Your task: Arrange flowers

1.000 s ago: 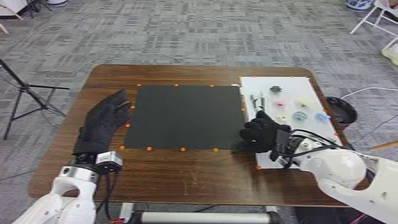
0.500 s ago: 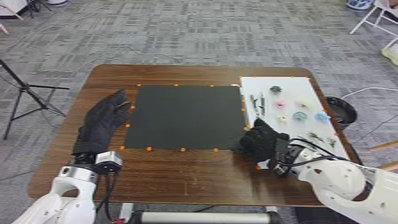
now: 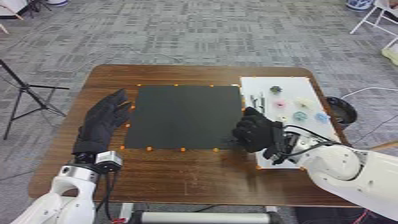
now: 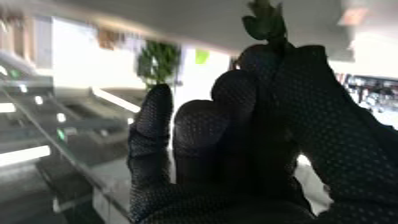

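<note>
Forward and a little toward the mat (image 3: 182,117), the right hand (image 3: 254,133) has moved since half a second ago, and now it lies over the near part of the board's inner edge. Its thumb (image 4: 313,97) and fingers (image 4: 260,59) are pinched together on a green sprig (image 4: 266,22), whose leaves stick out past the tips; how much stem is caught inside the grip I can't tell.

Just beyond the hand, on the white board (image 3: 270,82), lie thin dark stems (image 3: 262,103), with a small pale yellow flower (image 3: 282,119) to their right. Farther across are a pink flower (image 3: 281,104), a cream flower (image 3: 304,103), a teal flower (image 3: 299,116) and a blue flower (image 3: 321,118), with a dark green rosette (image 3: 275,89) near the far end. Over on the other side of the mat, the left hand (image 3: 107,116) hovers with its fingers extended and close together.

The step in hand looks like carrying the sprig over to the mat. The hold is right at the fingertips, so a slight loosening could let the sprig twist or drop early. Lowered too fast, the leaves might bend against the mat. On release, the fabric could snag a leaf and drag the sprig askew.
</note>
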Controlling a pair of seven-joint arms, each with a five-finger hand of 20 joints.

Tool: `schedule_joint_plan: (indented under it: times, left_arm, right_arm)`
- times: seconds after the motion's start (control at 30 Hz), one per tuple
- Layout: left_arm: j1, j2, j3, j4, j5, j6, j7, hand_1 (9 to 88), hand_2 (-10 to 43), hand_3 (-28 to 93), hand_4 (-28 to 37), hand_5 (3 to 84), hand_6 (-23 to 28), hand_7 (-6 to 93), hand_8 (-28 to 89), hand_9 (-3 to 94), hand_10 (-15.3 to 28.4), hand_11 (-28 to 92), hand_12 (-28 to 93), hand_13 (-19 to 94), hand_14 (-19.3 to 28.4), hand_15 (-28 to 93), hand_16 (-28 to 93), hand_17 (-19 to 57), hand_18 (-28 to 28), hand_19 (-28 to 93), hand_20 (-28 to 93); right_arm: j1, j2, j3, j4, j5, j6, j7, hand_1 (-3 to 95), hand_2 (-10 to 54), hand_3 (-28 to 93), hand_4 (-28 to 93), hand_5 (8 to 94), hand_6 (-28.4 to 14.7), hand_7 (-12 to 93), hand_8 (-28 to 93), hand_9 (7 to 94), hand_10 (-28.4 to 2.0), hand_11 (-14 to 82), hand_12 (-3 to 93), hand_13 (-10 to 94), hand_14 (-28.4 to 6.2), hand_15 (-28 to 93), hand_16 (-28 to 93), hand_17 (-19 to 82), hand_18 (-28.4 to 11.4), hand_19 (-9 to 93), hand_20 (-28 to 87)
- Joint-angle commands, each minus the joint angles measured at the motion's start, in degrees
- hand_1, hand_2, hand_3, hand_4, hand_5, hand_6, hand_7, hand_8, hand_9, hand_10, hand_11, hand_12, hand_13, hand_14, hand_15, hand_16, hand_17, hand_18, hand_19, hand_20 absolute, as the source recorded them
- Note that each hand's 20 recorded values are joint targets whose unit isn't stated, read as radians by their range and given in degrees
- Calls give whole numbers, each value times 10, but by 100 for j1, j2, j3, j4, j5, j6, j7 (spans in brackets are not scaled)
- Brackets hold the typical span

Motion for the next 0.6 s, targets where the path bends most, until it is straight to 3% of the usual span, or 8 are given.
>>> schedule_joint_plan:
  times: [0.03, 0.2, 0.37, 0.53, 0.6]
  left_arm:
    - [-223, 175, 98, 5, -100, -7, 34, 281, -45, 661, -243, 310, 36, 202, -83, 216, 108, 201, 197, 171, 130, 270, 61, -101, 186, 375, 128]
    - [-672, 434, 308, 102, -119, -61, 103, 281, -43, 661, -245, 312, 39, 198, -79, 216, 112, 198, 197, 169, 134, 272, 61, -103, 188, 376, 127]
    - [-1130, 621, 541, 181, -132, -129, 191, 275, -32, 651, -238, 309, 42, 194, -73, 214, 114, 194, 198, 165, 138, 275, 61, -105, 190, 377, 126]
    - [-1192, 565, 602, 155, -137, -124, 299, 268, -29, 648, -229, 300, 39, 191, -69, 209, 115, 188, 199, 159, 139, 271, 60, -108, 192, 377, 124]
    - [-1098, 553, 562, 110, -136, -132, 316, 265, -26, 647, -228, 296, 38, 191, -69, 208, 112, 187, 199, 160, 135, 268, 60, -108, 192, 377, 124]
  right_arm:
    - [1561, -1097, -792, 569, 256, 1332, -743, 519, -95, 752, -283, 643, 19, 555, 158, 620, -80, 465, 652, 550, -67, 781, 461, 196, -157, 697, 506]
    - [2192, -2137, -1676, 1432, 614, 2039, -1196, 753, -54, 392, -283, 598, 30, 575, 178, 584, -70, 455, 661, 511, -49, 770, 479, 180, -115, 660, 513]
    - [2397, -2963, -2153, 2107, 876, 2502, -1432, 867, 2, 90, -223, 578, 30, 556, 223, 560, -62, 445, 677, 478, -37, 777, 462, 175, -75, 591, 573]
    - [2244, -3107, -2110, 1966, 562, 2106, -1058, 879, 6, 54, -205, 583, 27, 557, 223, 560, -67, 455, 661, 476, -37, 778, 461, 176, -75, 588, 585]
    - [2030, -2651, -1707, 1341, 75, 1199, -601, 876, 5, 101, -231, 586, 27, 565, 207, 567, -68, 448, 663, 479, -40, 783, 451, 177, -80, 595, 581]
